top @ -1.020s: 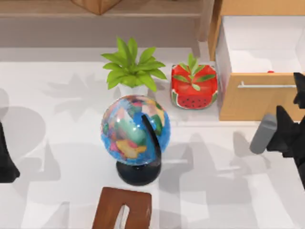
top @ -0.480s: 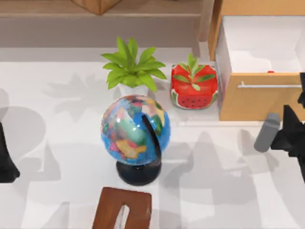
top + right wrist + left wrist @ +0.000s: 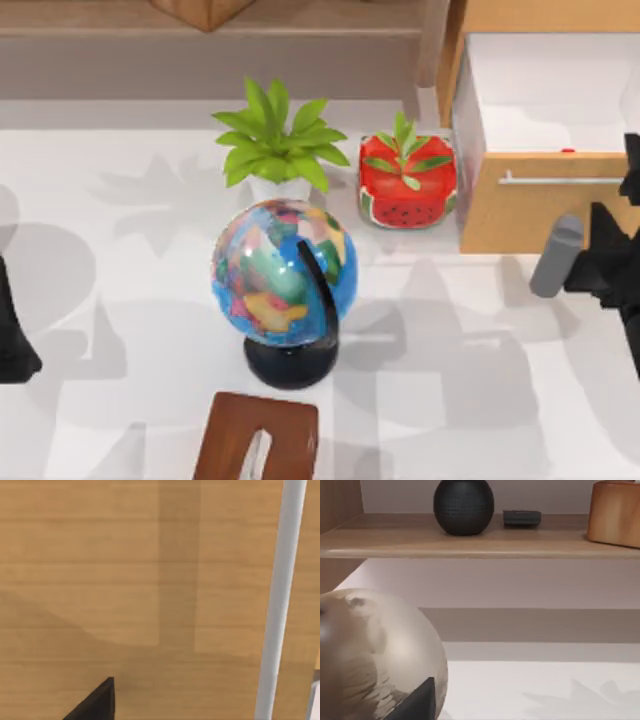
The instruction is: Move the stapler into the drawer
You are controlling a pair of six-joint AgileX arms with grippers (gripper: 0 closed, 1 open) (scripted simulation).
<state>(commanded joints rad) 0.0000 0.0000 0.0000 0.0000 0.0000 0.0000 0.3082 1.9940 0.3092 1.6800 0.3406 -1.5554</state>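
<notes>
A white bench under a wooden shelf. The drawer [image 3: 545,205] stands open just beyond my right hand [image 3: 610,265], nearer than my left; its grip I cannot tell.

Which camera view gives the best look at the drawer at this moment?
The top view: the drawer stands pulled open at the table's right, white interior, tan front and silver handle all visible. The right wrist view gives a close look at the front panel and the handle bar. The left wrist view faces a shelf.
</notes>
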